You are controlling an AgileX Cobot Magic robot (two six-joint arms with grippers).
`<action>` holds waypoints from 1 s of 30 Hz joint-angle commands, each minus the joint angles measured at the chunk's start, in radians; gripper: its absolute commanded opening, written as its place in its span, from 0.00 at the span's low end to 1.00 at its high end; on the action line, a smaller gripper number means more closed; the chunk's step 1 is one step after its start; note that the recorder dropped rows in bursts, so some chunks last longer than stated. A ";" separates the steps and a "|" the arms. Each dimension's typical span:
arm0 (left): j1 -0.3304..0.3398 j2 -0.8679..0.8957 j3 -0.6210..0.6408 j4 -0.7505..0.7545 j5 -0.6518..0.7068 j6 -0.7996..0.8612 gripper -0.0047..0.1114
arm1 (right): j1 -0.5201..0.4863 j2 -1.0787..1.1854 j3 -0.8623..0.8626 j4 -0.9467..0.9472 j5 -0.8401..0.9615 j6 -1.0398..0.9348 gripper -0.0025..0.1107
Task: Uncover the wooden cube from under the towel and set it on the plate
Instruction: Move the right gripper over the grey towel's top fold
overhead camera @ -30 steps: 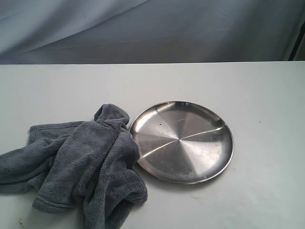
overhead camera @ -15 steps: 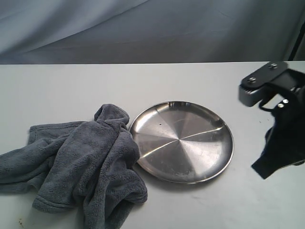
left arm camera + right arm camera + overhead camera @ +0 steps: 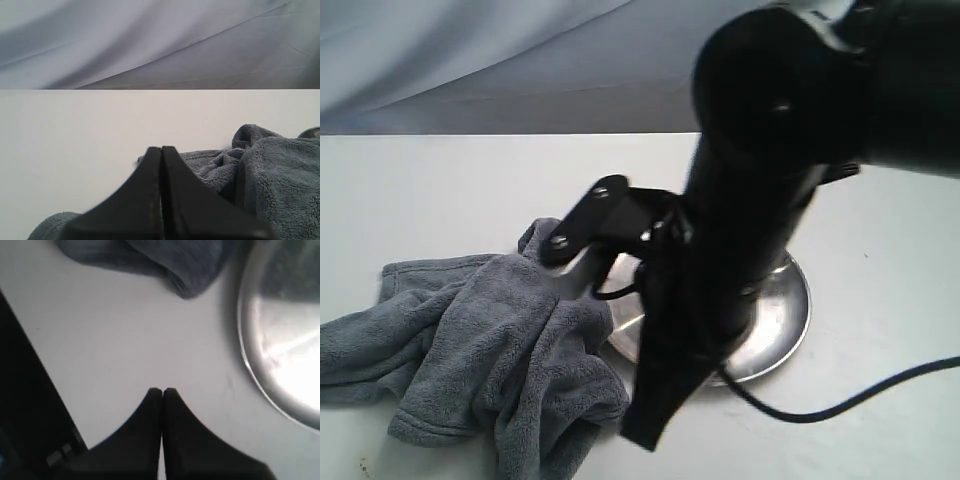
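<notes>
The grey fleece towel [image 3: 480, 345] lies bunched on the white table, left of the steel plate [image 3: 785, 310]. The wooden cube is hidden. My right arm reaches across the plate and covers most of it. My right gripper [image 3: 643, 436] points down at the table just beside the towel's near right corner, and it is shut and empty. The right wrist view shows my right gripper [image 3: 162, 390] over bare table, between the towel [image 3: 150, 255] and the plate's rim [image 3: 245, 355]. My left gripper [image 3: 161, 148] is shut and empty, low over the towel [image 3: 270, 175]; the plate's edge [image 3: 312, 132] peeks out behind.
A black cable [image 3: 840, 405] hangs from my right arm at the front right. A grey cloth backdrop [image 3: 520, 60] hangs behind the table's far edge. A dark structure [image 3: 25, 405] fills one side of the right wrist view.
My right arm has swung in from the right edge across the plate, bringing its gripper down beside the towel's near right corner. Towel and plate have not moved.
</notes>
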 commanded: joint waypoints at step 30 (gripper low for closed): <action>0.003 -0.004 0.005 -0.005 -0.012 -0.002 0.04 | -0.178 0.484 -0.747 0.007 0.007 0.185 0.02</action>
